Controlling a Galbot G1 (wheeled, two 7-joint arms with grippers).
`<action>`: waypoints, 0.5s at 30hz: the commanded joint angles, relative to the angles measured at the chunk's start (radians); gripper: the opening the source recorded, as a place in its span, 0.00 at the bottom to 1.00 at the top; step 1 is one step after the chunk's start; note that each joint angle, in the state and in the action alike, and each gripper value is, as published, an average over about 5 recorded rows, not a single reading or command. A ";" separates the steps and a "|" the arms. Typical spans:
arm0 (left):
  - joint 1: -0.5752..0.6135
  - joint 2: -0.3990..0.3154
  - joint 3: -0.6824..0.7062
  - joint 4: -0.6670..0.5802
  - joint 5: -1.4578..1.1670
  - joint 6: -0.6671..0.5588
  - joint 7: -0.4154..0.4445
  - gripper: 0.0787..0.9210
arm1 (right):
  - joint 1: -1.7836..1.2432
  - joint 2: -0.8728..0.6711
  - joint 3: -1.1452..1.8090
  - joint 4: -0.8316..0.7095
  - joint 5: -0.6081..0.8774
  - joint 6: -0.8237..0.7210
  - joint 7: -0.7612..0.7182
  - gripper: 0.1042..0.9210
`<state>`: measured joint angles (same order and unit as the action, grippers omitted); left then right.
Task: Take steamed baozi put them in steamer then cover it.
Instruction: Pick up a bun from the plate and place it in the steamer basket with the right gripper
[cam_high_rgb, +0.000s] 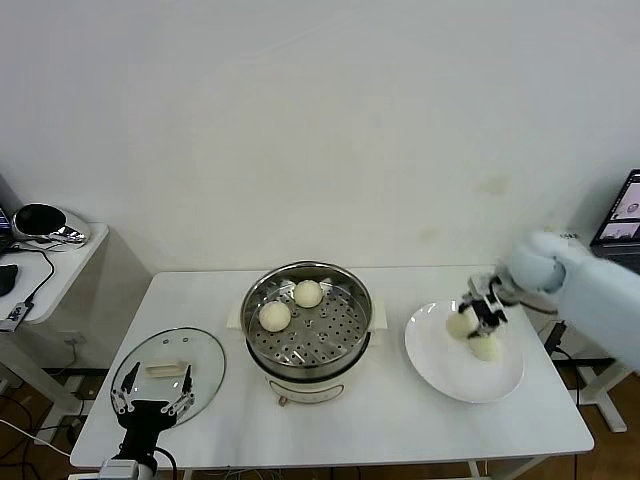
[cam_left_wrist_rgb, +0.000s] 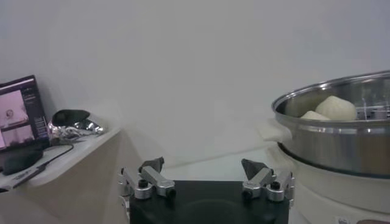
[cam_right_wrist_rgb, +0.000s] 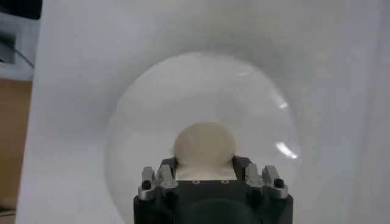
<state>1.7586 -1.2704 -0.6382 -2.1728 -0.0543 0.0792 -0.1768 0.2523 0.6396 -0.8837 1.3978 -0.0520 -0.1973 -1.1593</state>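
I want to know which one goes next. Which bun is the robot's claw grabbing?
The baozi from the white plate, nearer the steamer: the right gripper is around it. Its neighbour lies untouched; two others sit in the steamer.

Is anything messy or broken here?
Nothing stands out. Two round cream-white buns sit neatly in the shiny steel steamer, the clear glass lid lies flat on the white table, and one more bun rests on the flat white plate, with another held above it.

Bright even indoor light, soft shadows, glare streak on plate (cam_right_wrist_rgb: 286, 150), steamer (cam_left_wrist_rgb: 341, 137) rim gleaming, slightly soft wrist views
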 joint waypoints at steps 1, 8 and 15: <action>0.000 0.005 -0.003 0.001 -0.001 0.000 0.000 0.88 | 0.362 0.158 -0.146 -0.006 0.156 -0.002 -0.013 0.58; 0.001 0.005 -0.019 0.001 -0.007 -0.003 -0.004 0.88 | 0.412 0.328 -0.221 0.003 0.306 0.067 0.069 0.58; 0.000 0.001 -0.032 -0.004 -0.009 -0.002 -0.004 0.88 | 0.356 0.500 -0.289 0.017 0.290 0.226 0.119 0.59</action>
<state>1.7581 -1.2694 -0.6670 -2.1765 -0.0632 0.0767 -0.1813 0.5364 0.9491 -1.0817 1.4064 0.1592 -0.0860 -1.0868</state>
